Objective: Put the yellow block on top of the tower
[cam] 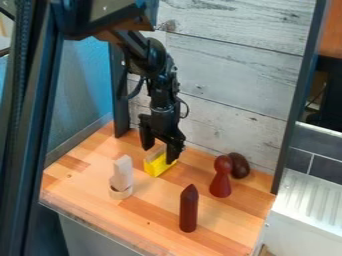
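jaws spread, a black robot arm [160, 107] hangs over the yellow block [157, 165] on the wooden tabletop [150, 220], near the pale tower [122, 175]; the block looks light, rigid and perhaps slick, best pinched squarely at mid-length across two opposite sides.

Robot arm [155, 59] is blk nearly all over, w/ a semi-gloss finish that catches pale highlights on its edges. Upper seg. is long & narrow, w/ a brownish sheen nr. the top; the joint housing below is bulky & rounded, then come stacked, angular wrist parts w/ small raised bits, too small to ID. A blk cable [137, 89] bows out on the left side, & a thinner dark one [187, 107] loops on the right. Gripper [161, 151] is matching blk, w/ a blocky body & two chunky, straight-sided fingers.
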You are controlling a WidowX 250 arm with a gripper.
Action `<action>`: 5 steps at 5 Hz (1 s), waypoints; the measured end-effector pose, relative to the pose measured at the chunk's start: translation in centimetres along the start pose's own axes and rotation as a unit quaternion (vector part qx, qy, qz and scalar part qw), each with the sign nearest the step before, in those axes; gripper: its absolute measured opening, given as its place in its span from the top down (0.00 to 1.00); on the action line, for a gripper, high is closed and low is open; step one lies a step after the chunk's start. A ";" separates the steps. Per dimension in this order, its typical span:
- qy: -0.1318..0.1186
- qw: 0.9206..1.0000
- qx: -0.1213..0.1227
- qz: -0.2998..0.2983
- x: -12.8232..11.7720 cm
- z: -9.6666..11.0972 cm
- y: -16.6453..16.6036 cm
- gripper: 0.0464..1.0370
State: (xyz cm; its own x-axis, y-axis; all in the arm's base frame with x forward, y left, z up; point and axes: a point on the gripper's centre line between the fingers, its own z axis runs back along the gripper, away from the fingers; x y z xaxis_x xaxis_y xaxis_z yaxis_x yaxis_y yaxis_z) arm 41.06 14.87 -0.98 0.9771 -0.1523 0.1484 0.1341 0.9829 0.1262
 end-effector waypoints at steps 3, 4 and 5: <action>0.035 0.999 -0.024 0.009 -0.1 -2.2 1.7 0.08; 0.035 0.999 -0.031 0.008 0.1 -2.2 1.9 0.38; 0.032 0.998 -0.048 0.014 -0.2 -2.1 2.0 0.50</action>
State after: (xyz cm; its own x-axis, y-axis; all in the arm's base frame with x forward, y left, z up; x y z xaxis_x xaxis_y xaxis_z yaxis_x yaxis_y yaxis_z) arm 41.46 17.07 -2.81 0.9889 -0.1205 0.0868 0.1186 0.9926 0.0273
